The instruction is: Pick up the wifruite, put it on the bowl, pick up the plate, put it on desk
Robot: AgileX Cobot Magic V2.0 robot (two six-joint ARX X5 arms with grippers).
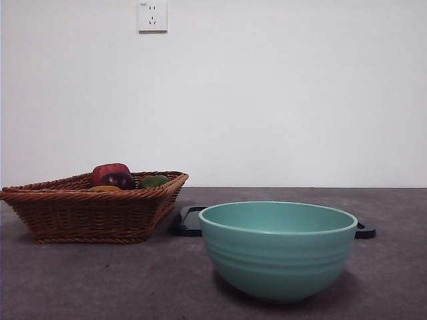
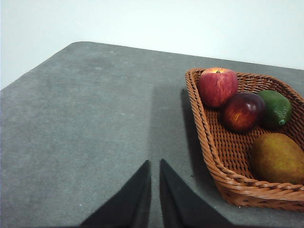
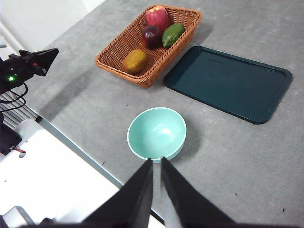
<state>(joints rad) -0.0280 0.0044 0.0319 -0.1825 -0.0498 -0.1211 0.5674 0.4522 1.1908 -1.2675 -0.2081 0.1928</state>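
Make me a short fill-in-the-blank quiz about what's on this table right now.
1. The basket holds ____ fruits.
2. The bowl is ____ inside.
3. The dark flat thing beside the basket is a ____.
4. The orange-brown fruit lies in the ____.

Missing words: four; empty; tray; basket

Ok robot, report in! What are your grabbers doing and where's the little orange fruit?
Left gripper shut, empty, beside the basket. Right gripper shut, empty, high, short of the bowl. Wifruite in basket, untouched. Nothing blocking it.
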